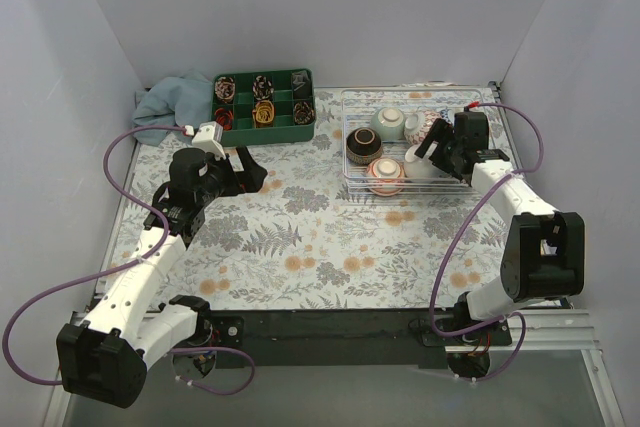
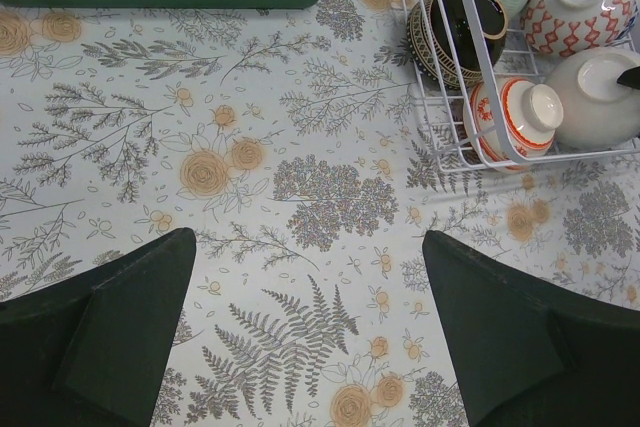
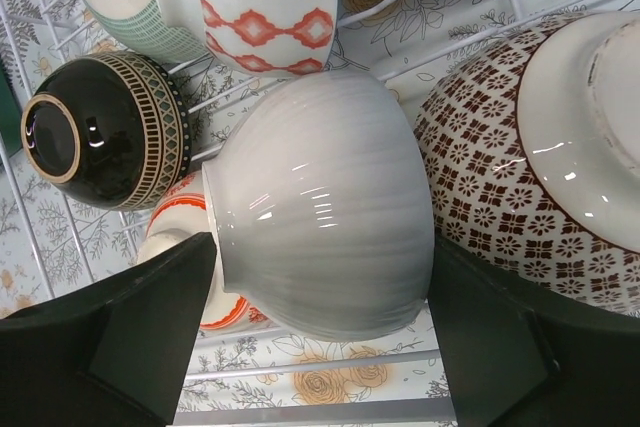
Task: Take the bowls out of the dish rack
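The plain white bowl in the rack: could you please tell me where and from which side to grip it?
Probably across its rounded outer wall, from above, with the right gripper, whose jaws stand open either side. The white bowl lies bottom-up in the rack, so its rim looks hard to pinch, and a brown-patterned bowl crowds one side.

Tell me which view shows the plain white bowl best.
Right wrist: the white bowl fills the centre, ribbed side sharp. Left wrist shows it cut off at the right edge; the top view shows it small, partly behind the arm.
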You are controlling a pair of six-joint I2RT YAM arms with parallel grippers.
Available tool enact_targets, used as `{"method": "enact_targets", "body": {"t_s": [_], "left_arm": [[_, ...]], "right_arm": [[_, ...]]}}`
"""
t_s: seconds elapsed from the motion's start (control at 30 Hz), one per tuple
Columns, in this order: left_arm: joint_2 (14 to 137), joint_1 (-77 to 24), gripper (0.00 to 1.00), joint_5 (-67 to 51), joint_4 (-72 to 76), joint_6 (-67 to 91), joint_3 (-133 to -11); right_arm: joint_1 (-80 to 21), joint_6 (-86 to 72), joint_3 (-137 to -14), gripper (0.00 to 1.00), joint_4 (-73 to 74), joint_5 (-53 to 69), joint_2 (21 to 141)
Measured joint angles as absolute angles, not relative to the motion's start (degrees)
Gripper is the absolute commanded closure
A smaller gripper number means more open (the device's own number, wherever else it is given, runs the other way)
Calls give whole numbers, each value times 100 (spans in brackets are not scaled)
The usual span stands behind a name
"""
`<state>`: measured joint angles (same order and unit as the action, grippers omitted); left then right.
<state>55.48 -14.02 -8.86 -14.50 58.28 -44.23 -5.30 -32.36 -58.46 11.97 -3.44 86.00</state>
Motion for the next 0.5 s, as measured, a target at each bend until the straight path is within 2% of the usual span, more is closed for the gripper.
{"method": "enact_targets", "body": {"t_s": [0.1, 0.37, 0.47, 0.5], "left_arm": [[5548, -1402, 2, -884, -1450, 5828, -4416], [5548, -1402, 2, -884, -1444, 5828, -4405], [5548, -1402, 2, -884, -1437, 5826, -4392], [5548, -1402, 2, -884, -1437, 5826, -4392]], "right_arm": [[-530, -3201, -5846, 16, 1216, -351, 8600], [-528, -3129, -5846, 46, 1243, -272, 8600], [-532, -3096, -5848, 71, 1243, -246, 8600], [-537, -3076, -5854, 74, 1243, -239, 8597]]}}
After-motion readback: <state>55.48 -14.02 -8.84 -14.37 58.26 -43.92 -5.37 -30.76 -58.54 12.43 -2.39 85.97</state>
